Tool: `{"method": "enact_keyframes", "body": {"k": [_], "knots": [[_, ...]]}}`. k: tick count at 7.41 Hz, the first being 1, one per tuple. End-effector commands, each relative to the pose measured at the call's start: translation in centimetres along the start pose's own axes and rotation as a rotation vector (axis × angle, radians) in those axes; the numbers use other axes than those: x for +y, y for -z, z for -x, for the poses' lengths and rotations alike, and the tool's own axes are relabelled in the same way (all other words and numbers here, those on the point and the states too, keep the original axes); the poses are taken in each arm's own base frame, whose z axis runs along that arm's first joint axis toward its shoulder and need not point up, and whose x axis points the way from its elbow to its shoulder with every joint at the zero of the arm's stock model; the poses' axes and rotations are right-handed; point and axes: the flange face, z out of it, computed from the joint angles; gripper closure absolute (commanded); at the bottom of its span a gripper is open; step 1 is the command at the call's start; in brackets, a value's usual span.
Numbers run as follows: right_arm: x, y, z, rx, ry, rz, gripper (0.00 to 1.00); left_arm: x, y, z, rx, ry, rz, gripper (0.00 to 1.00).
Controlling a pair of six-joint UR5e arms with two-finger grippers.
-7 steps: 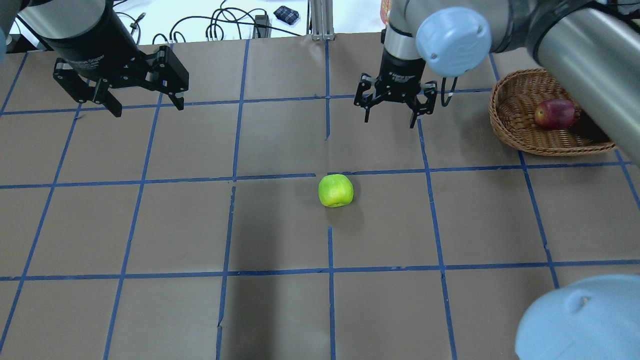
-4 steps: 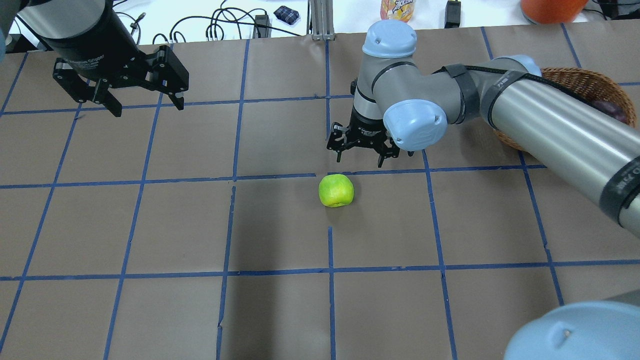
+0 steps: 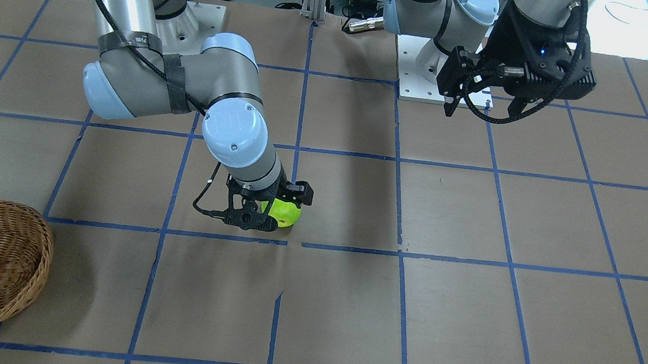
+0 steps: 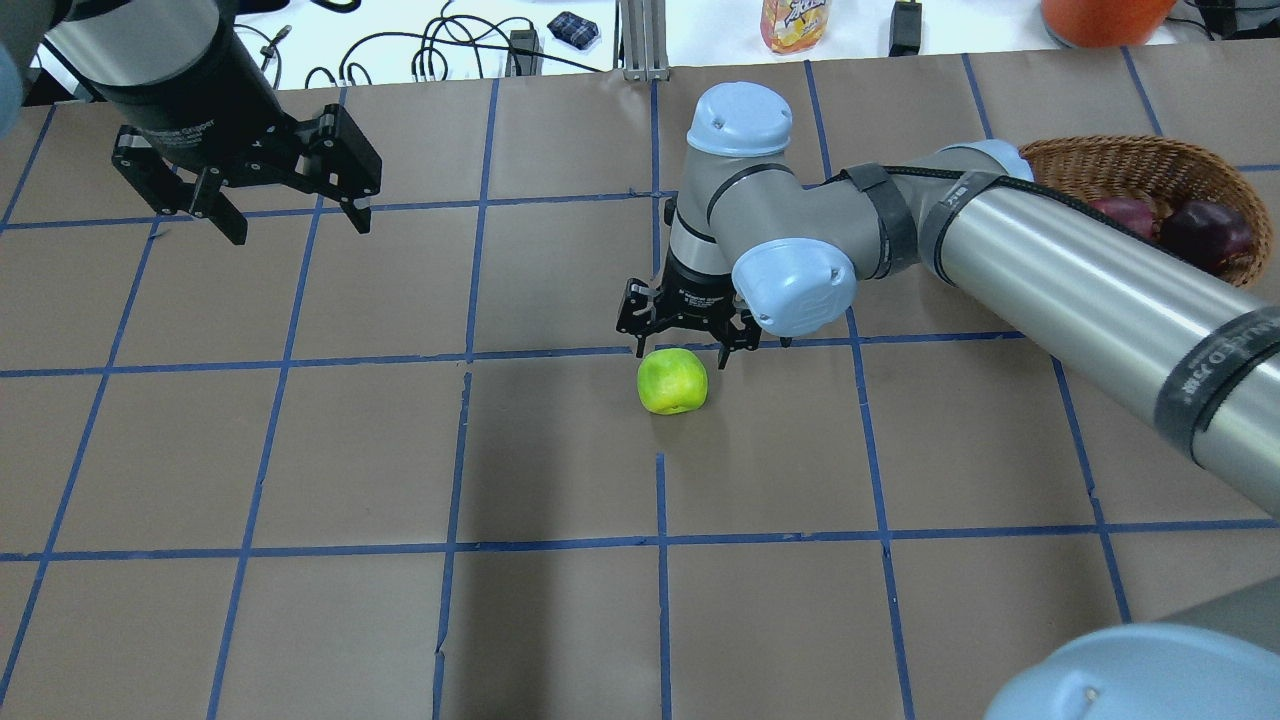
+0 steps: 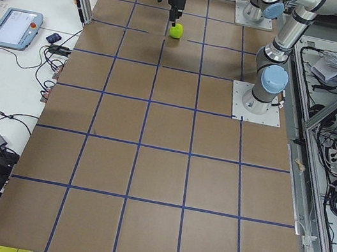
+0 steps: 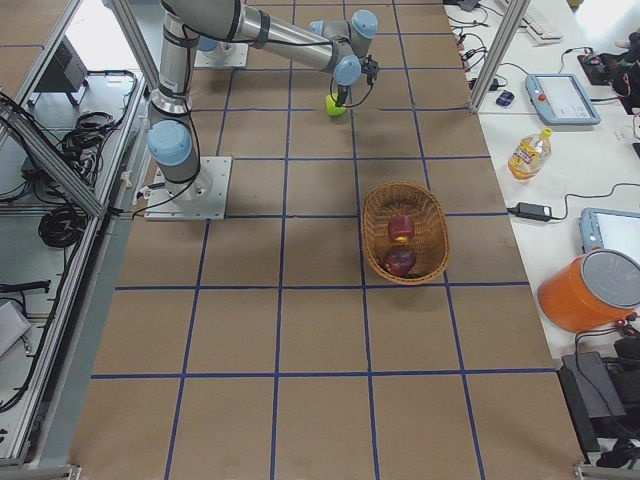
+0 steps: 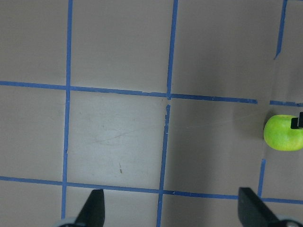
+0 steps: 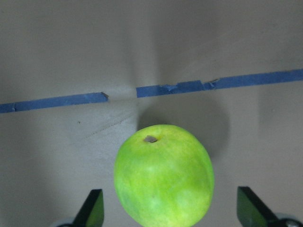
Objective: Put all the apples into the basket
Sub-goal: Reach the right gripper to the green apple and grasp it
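Observation:
The lime green apple [image 4: 672, 381] lies on the brown table near the middle, also in the front view [image 3: 284, 213] and the right wrist view [image 8: 163, 175]. My right gripper [image 4: 683, 354] is open and low over it, a finger on each side, not touching it that I can see. The wicker basket [image 4: 1110, 158] stands at the far right and holds the red apple [image 4: 1122, 211] and the dark maroon apple [image 4: 1205, 232]. My left gripper [image 4: 298, 228] is open and empty, high at the far left.
My right arm's long link [image 4: 1080, 270] stretches across in front of the basket. A juice bottle [image 4: 795, 22], an orange container [image 4: 1100, 15] and cables [image 4: 440, 50] lie on the white bench past the table's far edge.
My right gripper has moved from beside the basket toward the robot and down, until it is over the green apple. The left gripper has hardly moved.

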Motion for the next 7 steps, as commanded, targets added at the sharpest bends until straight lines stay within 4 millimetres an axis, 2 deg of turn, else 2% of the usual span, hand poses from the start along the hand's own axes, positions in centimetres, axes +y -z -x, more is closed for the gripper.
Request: {"method": "enact_keyframes", "body": {"k": [1, 4, 6, 7], "knots": [[0.2, -2.0, 0.3, 0.02, -0.002, 0.026, 0.0, 1.1, -1.4, -0.4, -0.009, -0.027, 0.052, 0.0], [0.0, -4.4, 0.2, 0.025, -0.001, 0.055, 0.0, 1.0, -1.4, -0.4, -0.013, -0.014, 0.052, 0.0], [0.3, -5.4, 1.1, 0.027, 0.016, 0.056, 0.0, 1.1, -1.2, -0.4, -0.011, -0.011, 0.049, 0.0], [0.3, -5.7, 1.1, 0.029, 0.018, 0.059, 0.21, 1.1, -1.2, -0.4, -0.011, -0.011, 0.049, 0.0]]}}
